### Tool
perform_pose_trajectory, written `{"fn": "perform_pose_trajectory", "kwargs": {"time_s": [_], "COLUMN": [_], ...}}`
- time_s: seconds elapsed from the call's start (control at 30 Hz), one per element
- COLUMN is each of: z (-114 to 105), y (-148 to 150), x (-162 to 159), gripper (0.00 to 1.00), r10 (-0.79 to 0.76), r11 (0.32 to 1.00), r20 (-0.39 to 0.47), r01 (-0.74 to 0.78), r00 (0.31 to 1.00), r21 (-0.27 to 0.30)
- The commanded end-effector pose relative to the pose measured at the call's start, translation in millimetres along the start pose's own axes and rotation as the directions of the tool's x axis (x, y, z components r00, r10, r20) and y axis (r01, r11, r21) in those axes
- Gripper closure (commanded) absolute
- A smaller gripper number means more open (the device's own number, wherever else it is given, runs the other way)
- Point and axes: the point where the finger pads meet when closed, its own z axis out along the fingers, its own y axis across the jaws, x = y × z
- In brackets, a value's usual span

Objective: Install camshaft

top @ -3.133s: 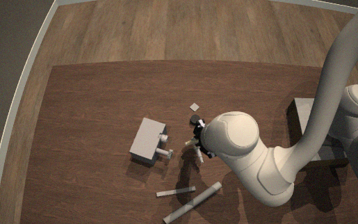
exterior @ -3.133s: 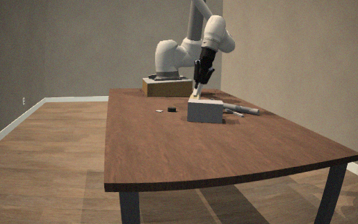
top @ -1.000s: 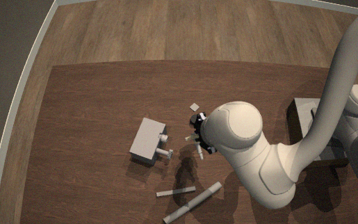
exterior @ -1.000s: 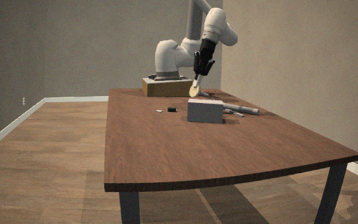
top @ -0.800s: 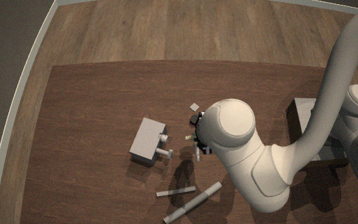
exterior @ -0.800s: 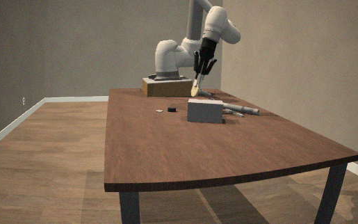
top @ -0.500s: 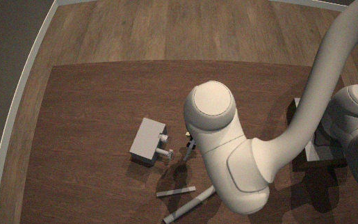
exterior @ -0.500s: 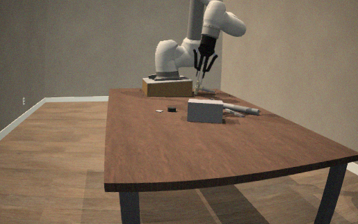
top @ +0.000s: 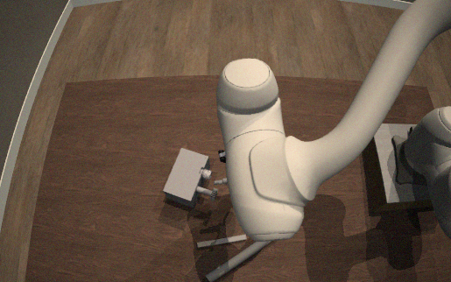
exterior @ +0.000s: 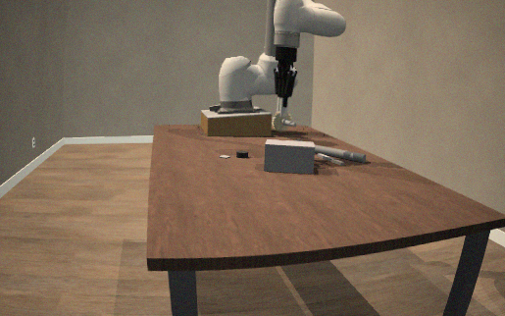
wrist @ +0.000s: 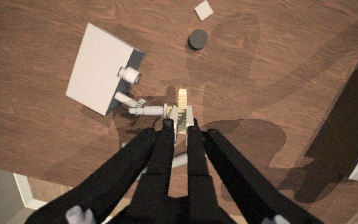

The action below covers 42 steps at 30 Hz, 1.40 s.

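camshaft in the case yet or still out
Out. The wrist view shows the gripper shut on the camshaft by its big gear, in the air, its shaft pointing toward the engine case but short of it.

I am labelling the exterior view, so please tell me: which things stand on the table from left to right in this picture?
Small pale tile → black disc → grey engine case → thin flat bar → grey tube. Behind them, the arm's wooden base block and the gripper holding the camshaft overlap this order.

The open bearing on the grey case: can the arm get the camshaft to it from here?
Probably yes. The gripper holds the camshaft above the table, facing the engine case, with nothing between shaft and bearing.
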Motion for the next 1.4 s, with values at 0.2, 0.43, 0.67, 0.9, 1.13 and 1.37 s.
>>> {"fn": "perform_pose_trajectory", "kwargs": {"time_s": [0.2, 0.43, 0.67, 0.9, 1.13, 1.37], "z": [0.7, 10.9, 25.7, 41.7, 56.4, 62.1], "y": [-0.8, -1.1, -1.7, -2.2, -2.8, -3.0], "x": [0.1, -0.1, -0.4, -0.7, -1.0, -1.1], "gripper": [0.95, 0.95, 0.95, 0.95, 0.95, 0.95], "r10": [0.51, 0.51, 0.51, 0.51, 0.51, 0.51], "r11": [0.858, 0.858, 0.858, 0.858, 0.858, 0.858], "r20": [0.093, 0.093, 0.093, 0.093, 0.093, 0.093], "r01": [-0.514, -0.514, -0.514, -0.514, -0.514, -0.514], "r00": [0.855, 0.855, 0.855, 0.855, 0.855, 0.855], "r21": [0.022, 0.023, 0.023, 0.023, 0.023, 0.023]}}
